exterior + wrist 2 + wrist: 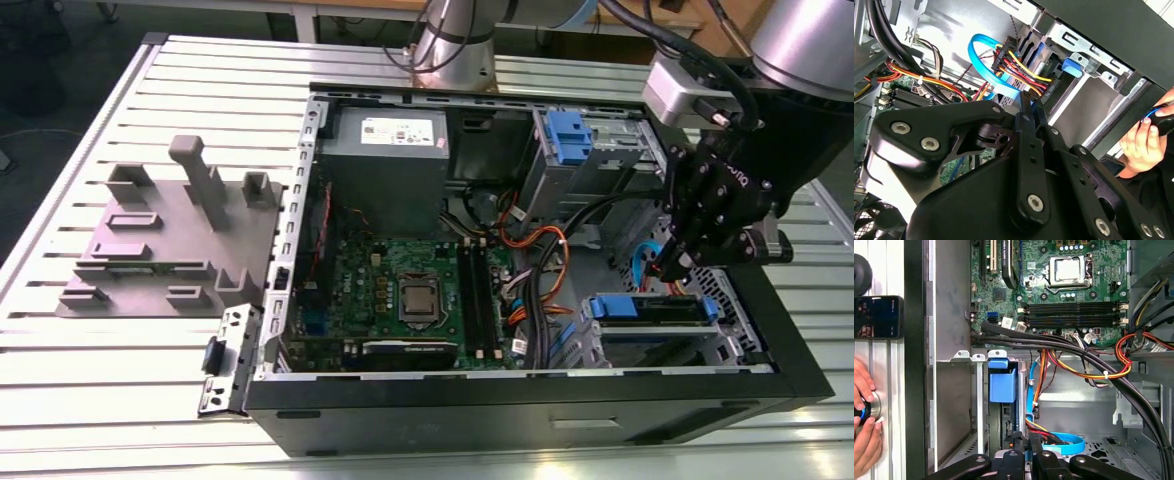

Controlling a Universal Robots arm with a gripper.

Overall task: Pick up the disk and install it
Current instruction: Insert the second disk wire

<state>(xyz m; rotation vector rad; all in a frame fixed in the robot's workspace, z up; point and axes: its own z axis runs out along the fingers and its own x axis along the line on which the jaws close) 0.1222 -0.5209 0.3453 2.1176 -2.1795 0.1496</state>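
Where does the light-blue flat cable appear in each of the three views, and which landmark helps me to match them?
Exterior view: the light-blue cable runs inside the case, toward the exterior view's right.
Second wrist view: it loops beside the red and yellow wires.
First wrist view: it curls on the case floor.
Shared landmark: the green motherboard.

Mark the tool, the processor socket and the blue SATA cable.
tool [683,262], exterior view, between its fingertips inside the case.
processor socket [1069,269], first wrist view, on its metal cover.
blue SATA cable [985,64], second wrist view, on the loop's bend.
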